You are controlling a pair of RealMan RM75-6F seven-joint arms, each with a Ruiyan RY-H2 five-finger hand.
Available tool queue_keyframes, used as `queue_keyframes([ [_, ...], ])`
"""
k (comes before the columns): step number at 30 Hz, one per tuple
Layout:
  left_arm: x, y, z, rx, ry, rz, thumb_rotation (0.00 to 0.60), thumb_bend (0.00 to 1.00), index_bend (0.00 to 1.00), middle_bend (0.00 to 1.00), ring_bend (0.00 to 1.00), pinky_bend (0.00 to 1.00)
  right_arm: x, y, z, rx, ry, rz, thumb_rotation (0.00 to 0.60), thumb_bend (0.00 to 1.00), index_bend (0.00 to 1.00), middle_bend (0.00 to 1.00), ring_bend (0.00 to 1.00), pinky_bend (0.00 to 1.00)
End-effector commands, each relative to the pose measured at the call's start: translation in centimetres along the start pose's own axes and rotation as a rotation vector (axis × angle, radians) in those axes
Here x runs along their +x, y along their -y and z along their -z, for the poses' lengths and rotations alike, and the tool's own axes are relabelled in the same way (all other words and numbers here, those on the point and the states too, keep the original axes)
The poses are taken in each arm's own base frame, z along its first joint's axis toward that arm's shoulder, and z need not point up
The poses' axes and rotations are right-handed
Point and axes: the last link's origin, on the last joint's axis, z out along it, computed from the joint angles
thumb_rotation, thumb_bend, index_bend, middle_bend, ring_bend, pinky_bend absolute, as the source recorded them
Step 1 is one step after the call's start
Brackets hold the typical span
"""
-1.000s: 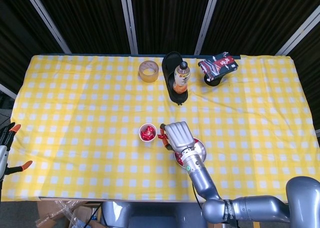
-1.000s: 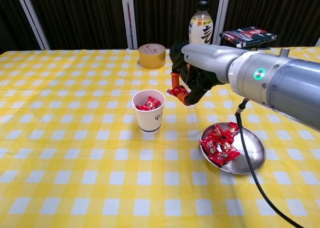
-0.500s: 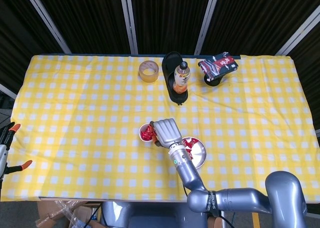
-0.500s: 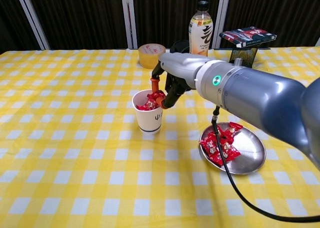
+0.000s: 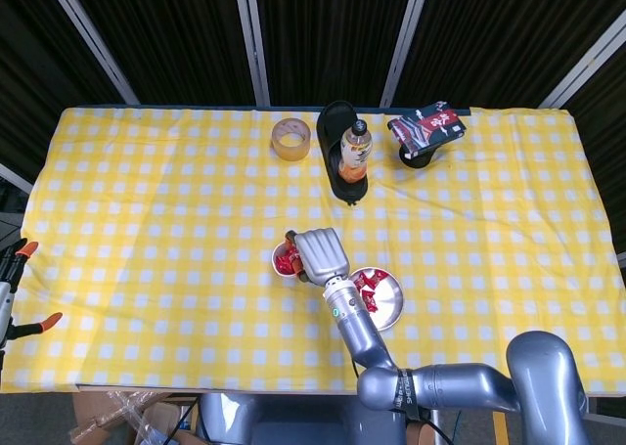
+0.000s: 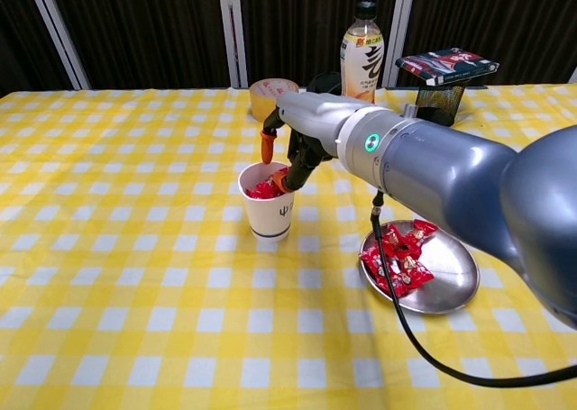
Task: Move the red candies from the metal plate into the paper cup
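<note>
The white paper cup [image 6: 268,207] stands mid-table with red candies [image 6: 263,190] inside it. My right hand [image 6: 293,144] hovers right over the cup's rim, its orange fingertips [image 6: 267,148] apart, and I see no candy pinched between them. From the head view the right hand [image 5: 321,254] covers part of the cup [image 5: 284,260]. The metal plate [image 6: 455,279] lies to the right of the cup and holds several red candies [image 6: 397,257]. My left hand [image 5: 8,289] shows only at the far left edge of the head view, off the table, fingers spread and holding nothing.
A tape roll [image 6: 273,93], a drink bottle [image 6: 362,41] and a black mesh holder [image 6: 440,99] carrying a red-and-black pack [image 6: 448,66] stand along the far side. The yellow checked cloth [image 6: 135,275] covers the table.
My right hand carried a red candy leftward from near the plate to above the cup. Its fingers have spread, and the candy no longer shows between them.
</note>
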Motion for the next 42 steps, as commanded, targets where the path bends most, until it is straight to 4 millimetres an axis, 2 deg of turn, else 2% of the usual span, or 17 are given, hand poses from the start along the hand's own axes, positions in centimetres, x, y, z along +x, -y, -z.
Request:
queue_keyframes([
  [1,0.0,0.0,0.0,0.0,0.0,0.0,0.6,0.05,0.0,0.0,0.0,0.0,0.0,0.0,0.2,0.003,-0.002,0.001,0.6,0.46,0.39,0.89,0.9,0.9],
  [11,0.0,0.0,0.1,0.002,-0.004,-0.003,0.6,0.05,0.0,0.0,0.0,0.0,0.9,-0.8,2.0,0.0,-0.022,0.002,0.6,0.46,0.38,0.89,0.9,0.9],
  [17,0.0,0.0,0.1,0.0,-0.009,-0.008,0.6,0.05,0.0,0.0,0.0,0.0,1.8,-3.4,4.1,-0.044,-0.03,0.011,0.6,0.46,0.38,0.89,0.9,0.9],
  [21,0.0,0.0,0.2,-0.002,-0.012,-0.013,0.6,0.05,0.0,0.0,0.0,0.0,1.6,-5.2,5.6,-0.075,-0.012,0.029,0.6,0.45,0.38,0.89,0.9,0.9],
  [26,0.0,-0.1,0.3,-0.005,-0.021,-0.015,0.6,0.05,0.0,0.0,0.0,0.0,0.5,-6.8,7.4,-0.101,0.026,0.049,0.6,0.39,0.34,0.89,0.9,0.9],
  [32,-0.1,-0.1,0.4,-0.008,-0.027,-0.018,0.6,0.05,0.0,0.0,0.0,0.0,-2.0,-8.0,9.2,-0.118,0.1,0.069,0.6,0.35,0.33,0.89,0.9,0.9],
  [37,-0.1,-0.1,0.5,-0.008,-0.029,-0.019,0.6,0.05,0.0,0.0,0.0,0.0,-3.3,-8.5,9.8,-0.133,0.132,0.074,0.6,0.35,0.3,0.89,0.9,0.9],
  [42,-0.1,-0.1,0.5,-0.007,-0.03,-0.018,0.6,0.05,0.0,0.0,0.0,0.0,-3.7,-9.2,9.9,-0.159,0.144,0.075,0.6,0.35,0.3,0.89,0.9,0.9],
])
